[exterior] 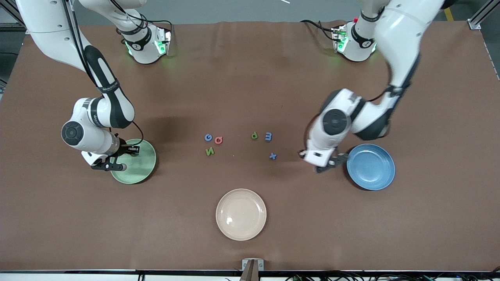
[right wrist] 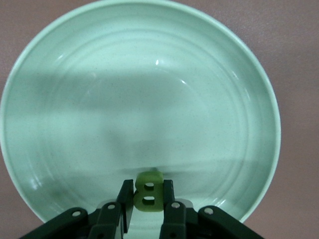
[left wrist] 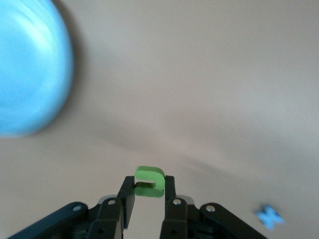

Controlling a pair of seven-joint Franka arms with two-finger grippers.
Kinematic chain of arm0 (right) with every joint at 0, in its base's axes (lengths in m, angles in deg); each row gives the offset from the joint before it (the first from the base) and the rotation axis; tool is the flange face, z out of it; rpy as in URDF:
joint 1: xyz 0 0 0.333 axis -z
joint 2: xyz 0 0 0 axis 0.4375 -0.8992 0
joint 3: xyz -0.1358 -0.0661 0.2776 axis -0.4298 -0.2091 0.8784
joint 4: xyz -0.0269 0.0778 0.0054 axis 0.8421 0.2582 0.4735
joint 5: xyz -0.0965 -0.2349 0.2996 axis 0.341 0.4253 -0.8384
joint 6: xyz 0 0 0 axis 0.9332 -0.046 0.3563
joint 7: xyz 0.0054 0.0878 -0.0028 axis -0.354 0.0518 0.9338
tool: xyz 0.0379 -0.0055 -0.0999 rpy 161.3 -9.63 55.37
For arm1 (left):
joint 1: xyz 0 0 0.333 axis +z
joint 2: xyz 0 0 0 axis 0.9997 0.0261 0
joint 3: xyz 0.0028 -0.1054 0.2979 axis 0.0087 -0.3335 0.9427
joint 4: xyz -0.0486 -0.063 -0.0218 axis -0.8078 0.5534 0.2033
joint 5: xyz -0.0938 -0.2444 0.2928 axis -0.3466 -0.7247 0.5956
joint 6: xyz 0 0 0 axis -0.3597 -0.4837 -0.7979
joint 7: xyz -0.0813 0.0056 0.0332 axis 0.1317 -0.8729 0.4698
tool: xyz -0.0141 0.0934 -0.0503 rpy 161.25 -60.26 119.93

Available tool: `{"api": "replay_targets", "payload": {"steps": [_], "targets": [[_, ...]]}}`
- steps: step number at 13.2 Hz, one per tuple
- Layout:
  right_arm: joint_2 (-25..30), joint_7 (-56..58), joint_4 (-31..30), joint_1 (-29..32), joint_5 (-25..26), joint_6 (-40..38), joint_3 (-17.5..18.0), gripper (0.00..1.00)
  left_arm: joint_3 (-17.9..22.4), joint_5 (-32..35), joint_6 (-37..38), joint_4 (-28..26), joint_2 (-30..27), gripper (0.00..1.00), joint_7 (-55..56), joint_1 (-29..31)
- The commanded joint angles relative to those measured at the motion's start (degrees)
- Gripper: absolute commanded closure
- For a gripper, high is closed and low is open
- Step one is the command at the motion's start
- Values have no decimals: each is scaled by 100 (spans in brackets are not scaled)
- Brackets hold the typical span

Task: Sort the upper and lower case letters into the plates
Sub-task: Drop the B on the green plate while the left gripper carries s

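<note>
My right gripper hangs over the mint green plate, shut on a green letter B. In the right wrist view the plate has nothing lying in it. My left gripper is over the table just beside the blue plate, shut on a bright green curved letter. The left wrist view shows the blue plate off to one side. On the table's middle lie a blue G, a red letter, a green N, a green p, a blue m and a blue x.
A cream-beige plate sits nearer to the front camera than the letters, with nothing in it. The brown table stretches wide around the letters and plates. Both arm bases stand along the table's edge farthest from the camera.
</note>
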Motion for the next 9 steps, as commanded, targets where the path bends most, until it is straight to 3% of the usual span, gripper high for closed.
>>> {"api": "replay_targets", "payload": {"steps": [1, 3, 6, 8, 9], "targets": [[109, 88, -99, 39, -97, 24, 37, 0, -74, 71, 66, -228, -220, 100, -785, 902], [179, 0, 15, -13, -97, -54, 54, 0, -74, 80, 57, -280, -106, 100, -1304, 1439], [241, -753, 805, -425, -97, -1072, 81, 0, -74, 80, -31, -299, 359, 97, -1667, 1950], [250, -1281, 868, -907, -219, -1074, 116, 0, -74, 80, -171, -264, 666, 81, -1685, 2144], [233, -1432, 877, -1180, -472, -979, 133, 0, -65, 88, -259, -246, 773, 61, -1685, 2144]]}}
